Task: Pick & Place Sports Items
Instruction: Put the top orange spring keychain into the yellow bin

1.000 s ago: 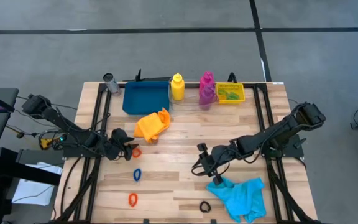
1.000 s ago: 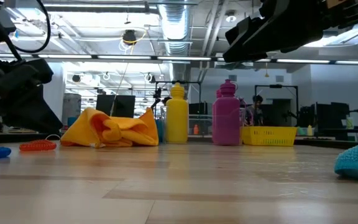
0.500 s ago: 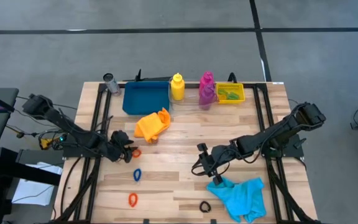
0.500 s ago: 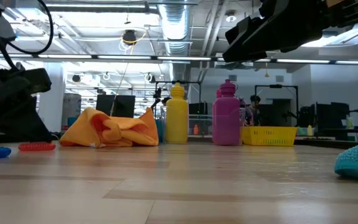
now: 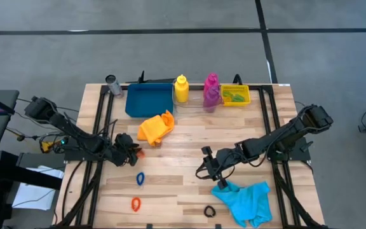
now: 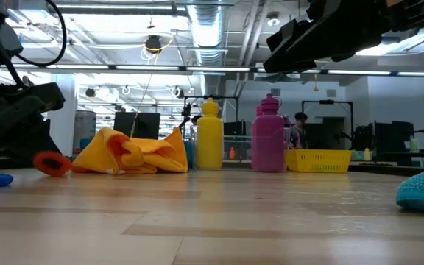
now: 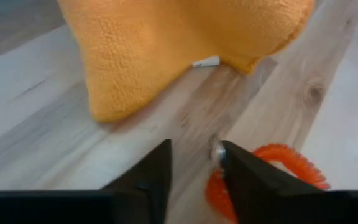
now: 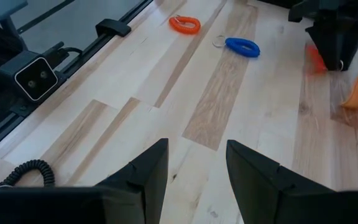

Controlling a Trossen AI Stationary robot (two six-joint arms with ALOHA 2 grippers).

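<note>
- The left tool [image 5: 131,151] sits low over the wooden surface [image 5: 189,127], with the red-orange elastic ring [image 7: 272,180] at its tip, just below the orange cloth [image 5: 155,126].
- In the left wrist view the ring lies against one finger [image 7: 244,180] and curls out to that side; the jaws stand slightly apart, and whether they pinch the ring cannot be told.
- In the low view the ring [image 6: 50,163] looks tilted and raised at one end, which suggests it is being lifted, though the contact itself is hidden.
- The left arm is far nearer this ring than the right; the blue tray [image 5: 149,100] lies beyond the orange cloth from the tool.
- The right tool [image 5: 210,166] waits with fingers apart above the cyan cloth [image 5: 246,200].
- The blue ring [image 5: 140,179], the orange ring [image 5: 135,203] and a dark ring [image 5: 209,210] lie loose on the near side.
- The yellow bottle [image 5: 181,88] and magenta bottle [image 5: 211,91] stand at the back; a purple bottle cannot be made out apart from the magenta one.
</note>
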